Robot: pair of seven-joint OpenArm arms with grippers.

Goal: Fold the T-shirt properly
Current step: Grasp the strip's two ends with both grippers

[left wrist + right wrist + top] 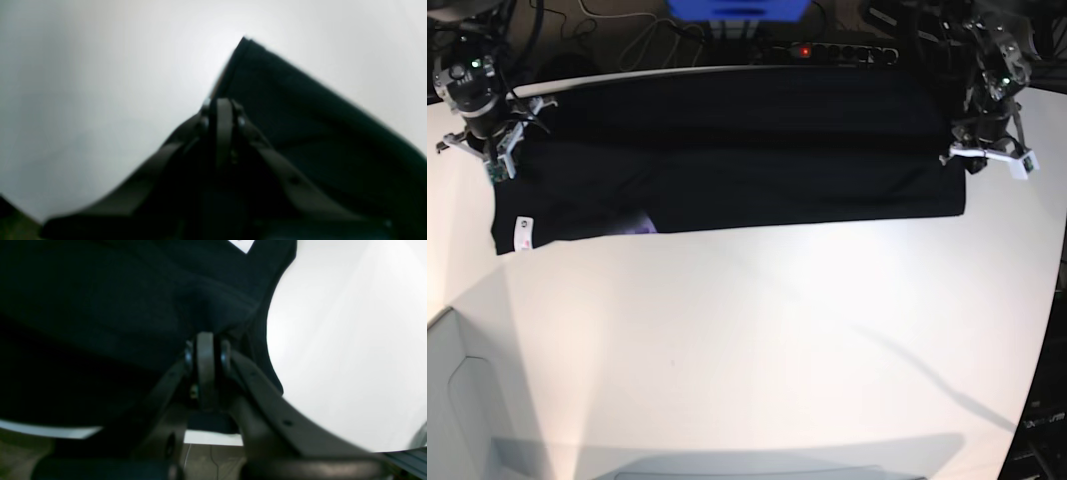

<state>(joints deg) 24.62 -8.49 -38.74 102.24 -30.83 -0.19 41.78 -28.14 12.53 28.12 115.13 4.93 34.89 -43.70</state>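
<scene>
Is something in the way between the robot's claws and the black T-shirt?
No. Both the left claw and the right claw are already clamped on the T-shirt, one at each end. Nothing visible sits between them.

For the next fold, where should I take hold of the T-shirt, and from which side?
The T-shirt lies as a long flat band across the far table. Grip its two near corners, by the white label and at the opposite end, probably coming from the ends: the near hem lies straight and uncovered there.

One T-shirt (727, 160); one white label (524, 230); two tools, left tool (972, 155) and right tool (502, 155).
</scene>
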